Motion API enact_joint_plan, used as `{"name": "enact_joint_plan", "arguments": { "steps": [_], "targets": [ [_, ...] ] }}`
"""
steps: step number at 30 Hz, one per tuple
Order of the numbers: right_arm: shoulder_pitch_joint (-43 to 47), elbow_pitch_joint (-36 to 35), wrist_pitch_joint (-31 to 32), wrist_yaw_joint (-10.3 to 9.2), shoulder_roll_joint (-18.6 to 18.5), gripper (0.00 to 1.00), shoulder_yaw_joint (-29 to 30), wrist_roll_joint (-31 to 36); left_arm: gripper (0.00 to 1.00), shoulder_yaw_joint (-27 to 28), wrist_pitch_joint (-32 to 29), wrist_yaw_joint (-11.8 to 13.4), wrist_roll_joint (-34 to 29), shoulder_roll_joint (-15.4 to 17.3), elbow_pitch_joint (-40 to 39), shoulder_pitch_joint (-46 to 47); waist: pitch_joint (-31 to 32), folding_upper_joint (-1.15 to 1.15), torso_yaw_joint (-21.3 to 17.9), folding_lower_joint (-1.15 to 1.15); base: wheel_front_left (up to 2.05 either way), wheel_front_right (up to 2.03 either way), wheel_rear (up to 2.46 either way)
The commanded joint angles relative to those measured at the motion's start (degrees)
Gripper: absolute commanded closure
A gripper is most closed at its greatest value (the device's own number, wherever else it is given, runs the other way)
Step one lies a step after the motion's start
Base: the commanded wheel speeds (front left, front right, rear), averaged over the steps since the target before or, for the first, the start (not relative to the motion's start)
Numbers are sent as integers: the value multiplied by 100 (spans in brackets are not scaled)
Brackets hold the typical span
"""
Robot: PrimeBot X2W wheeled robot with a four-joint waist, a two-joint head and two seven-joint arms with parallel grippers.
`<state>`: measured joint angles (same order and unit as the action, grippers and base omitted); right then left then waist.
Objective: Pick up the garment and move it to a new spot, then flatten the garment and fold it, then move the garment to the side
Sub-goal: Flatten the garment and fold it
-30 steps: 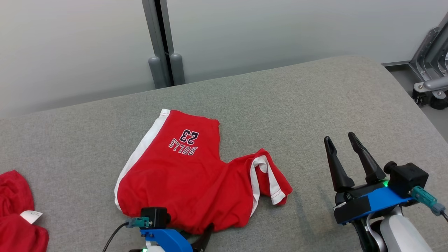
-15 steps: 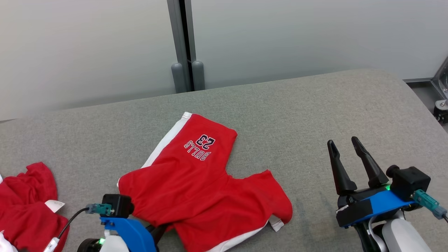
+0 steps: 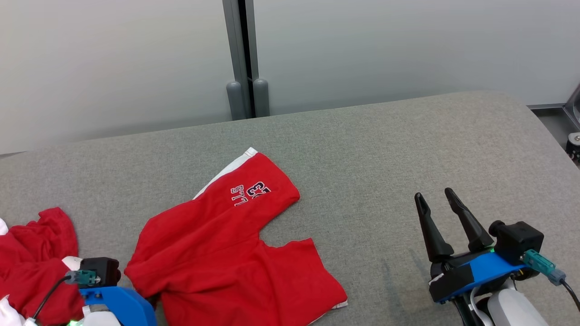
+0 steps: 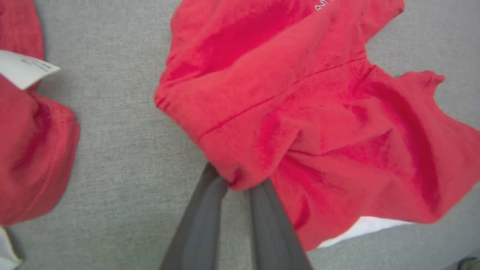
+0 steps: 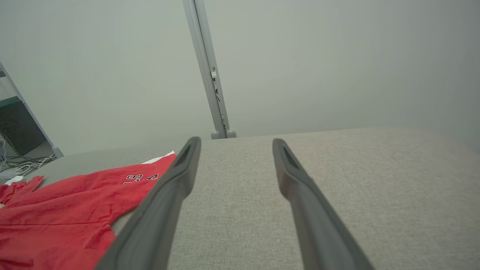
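Gripping bunched edge of red basketball shorts in clenched left claw. Lying rumpled on grey counter, front-left, near second red garment. Hovering right claw spread, empty.

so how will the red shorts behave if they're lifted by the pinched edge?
Probably floppy: the red shorts bunch into folds where the left hand pinches them, so they'd likely drape and hang. Likely light: thin cloth lying nearly flat on the grey surface. Pulled by one corner, the rest may trail and crumple.
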<state>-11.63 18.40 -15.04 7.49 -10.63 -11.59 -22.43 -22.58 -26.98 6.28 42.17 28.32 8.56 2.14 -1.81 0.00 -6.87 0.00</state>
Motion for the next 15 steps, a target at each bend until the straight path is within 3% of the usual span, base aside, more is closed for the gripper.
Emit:
{"name": "enact_joint_plan", "arguments": {
  "steps": [1,7,15],
  "targets": [
    [16,18,-18,1,-10,0,-3,-26,0,60,139,36,-25,-45,77,17,-1,0,4,0,0,0,0],
    [20,99,-18,1,-50,0,-76,-87,0,193,830,1,-166,-104,200,51,-3,0,61,0,0,0,0],
    [69,95,-17,1,-40,0,-62,-83,0,501,1643,386,-495,19,-224,-128,26,0,214,0,0,0,0]
  ]
}}
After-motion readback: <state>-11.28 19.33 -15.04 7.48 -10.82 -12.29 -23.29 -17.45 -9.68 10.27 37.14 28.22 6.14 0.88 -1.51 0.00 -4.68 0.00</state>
